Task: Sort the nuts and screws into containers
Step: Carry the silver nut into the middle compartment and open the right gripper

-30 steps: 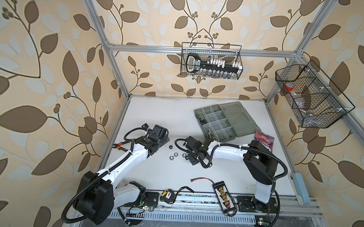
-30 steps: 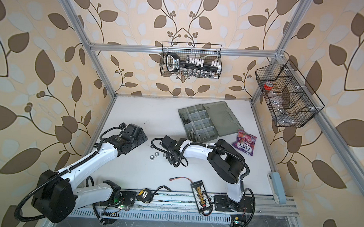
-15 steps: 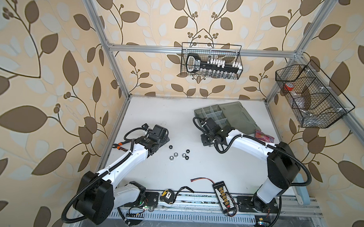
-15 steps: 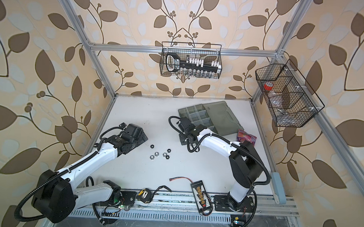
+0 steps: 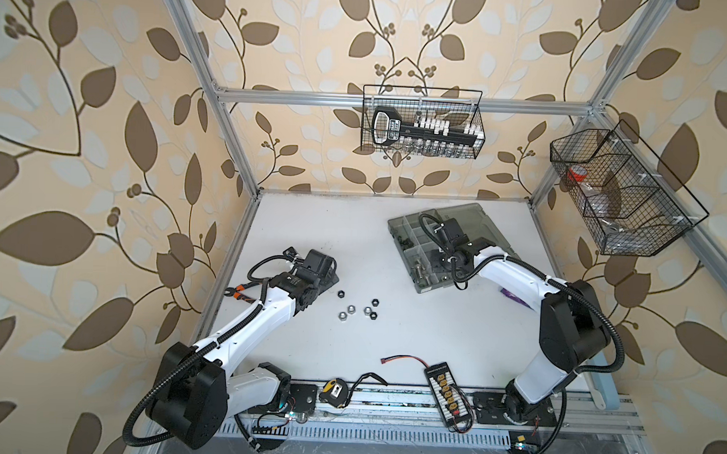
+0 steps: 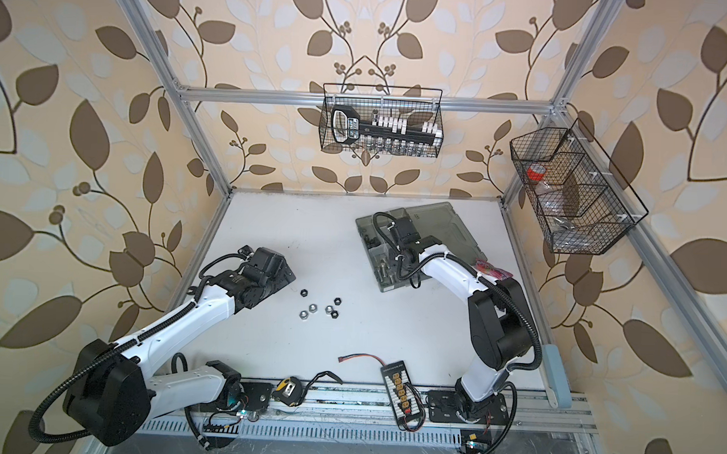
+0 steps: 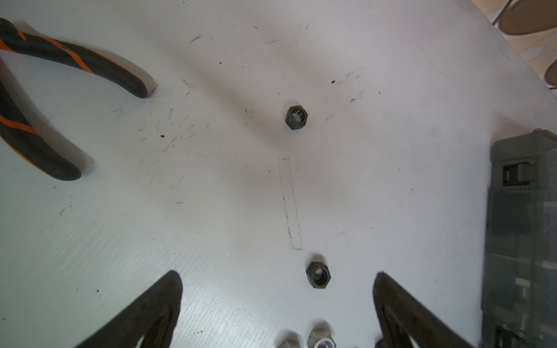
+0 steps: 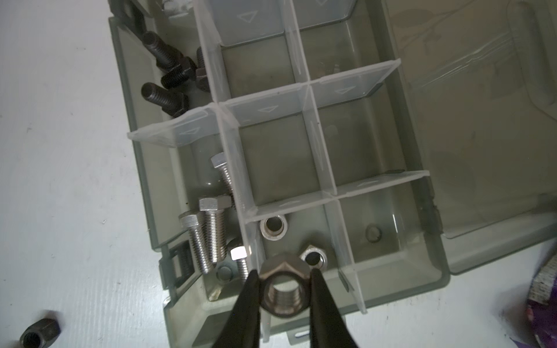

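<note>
R gripper (image 8: 283, 289) clamped on silver nut (image 8: 282, 296), at case (image 8: 141, 168) edge compartment (image 8: 297, 229), L gripper (image 7: 277, 301) wide apart over tabletop (image 7: 211, 195)

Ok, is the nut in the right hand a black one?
No, the right hand grips a shiny silver nut above the open grey case.

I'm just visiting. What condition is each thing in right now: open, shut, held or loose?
case, lid open
left tool, open, empty, over the table
right tool, shut on the silver nut
silver nut, held over the case, not released
silver screws, lying together inside the case
black screws, lying inside, walled off from the silver
loose nuts, lying unsorted on the table
</note>
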Robot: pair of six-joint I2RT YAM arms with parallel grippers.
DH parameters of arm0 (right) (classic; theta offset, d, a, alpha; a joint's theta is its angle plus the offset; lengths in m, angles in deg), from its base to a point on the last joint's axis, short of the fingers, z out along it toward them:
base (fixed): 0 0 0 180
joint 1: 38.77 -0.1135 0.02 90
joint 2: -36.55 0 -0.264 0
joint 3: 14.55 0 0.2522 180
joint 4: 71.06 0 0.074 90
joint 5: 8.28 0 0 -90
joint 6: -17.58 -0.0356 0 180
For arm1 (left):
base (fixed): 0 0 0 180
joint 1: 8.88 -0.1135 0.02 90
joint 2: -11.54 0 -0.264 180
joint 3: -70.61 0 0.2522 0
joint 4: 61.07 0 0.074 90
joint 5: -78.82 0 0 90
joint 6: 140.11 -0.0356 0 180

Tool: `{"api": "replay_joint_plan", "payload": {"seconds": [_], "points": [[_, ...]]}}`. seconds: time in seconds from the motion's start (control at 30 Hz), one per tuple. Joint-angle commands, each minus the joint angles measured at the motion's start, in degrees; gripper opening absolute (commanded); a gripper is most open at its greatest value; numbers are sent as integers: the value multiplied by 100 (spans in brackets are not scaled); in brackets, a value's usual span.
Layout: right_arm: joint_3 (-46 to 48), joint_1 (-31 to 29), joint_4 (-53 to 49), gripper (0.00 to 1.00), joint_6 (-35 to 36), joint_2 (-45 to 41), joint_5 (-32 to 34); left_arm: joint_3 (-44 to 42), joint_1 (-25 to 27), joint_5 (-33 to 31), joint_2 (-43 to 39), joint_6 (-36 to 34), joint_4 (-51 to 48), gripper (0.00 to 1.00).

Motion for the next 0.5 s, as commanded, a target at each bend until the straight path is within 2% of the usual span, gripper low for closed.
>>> {"api": "replay_joint_plan", "payload": {"seconds": [0.0,0.47], "points": [[88,91,74,16,77,34,-9,189,-42,-132,-27,58,-112,99],[242,108,158,32,68,222,-18,176,-42,-150,-49,58,-133,99]]}}
